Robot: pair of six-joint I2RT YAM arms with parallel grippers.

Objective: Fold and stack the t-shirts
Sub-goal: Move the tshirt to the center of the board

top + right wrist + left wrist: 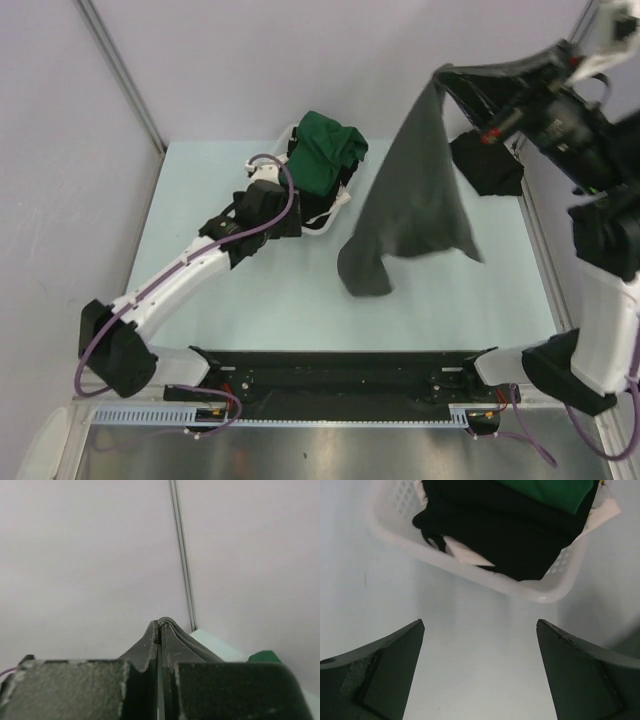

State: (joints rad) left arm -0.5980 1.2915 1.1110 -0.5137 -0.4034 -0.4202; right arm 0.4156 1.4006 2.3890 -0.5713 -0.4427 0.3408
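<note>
My right gripper (448, 74) is raised high at the back right, shut on the top edge of the dark charcoal grey t-shirt (415, 190). The shirt hangs down in a long drape, its lower end bunched on the table. In the right wrist view the closed fingertips (155, 640) pinch a fold of that shirt (202, 647). The dark green t-shirt (330, 150) lies on top of the black t-shirt (510, 530) in the white basket (470, 570). My left gripper (480, 622) is open and empty over bare table just in front of the basket.
The white slatted basket (325, 222) stands at the back centre of the pale table. Walls close in on the left and back, with a metal post at the back left. A black cloth lies on the table behind the hanging shirt.
</note>
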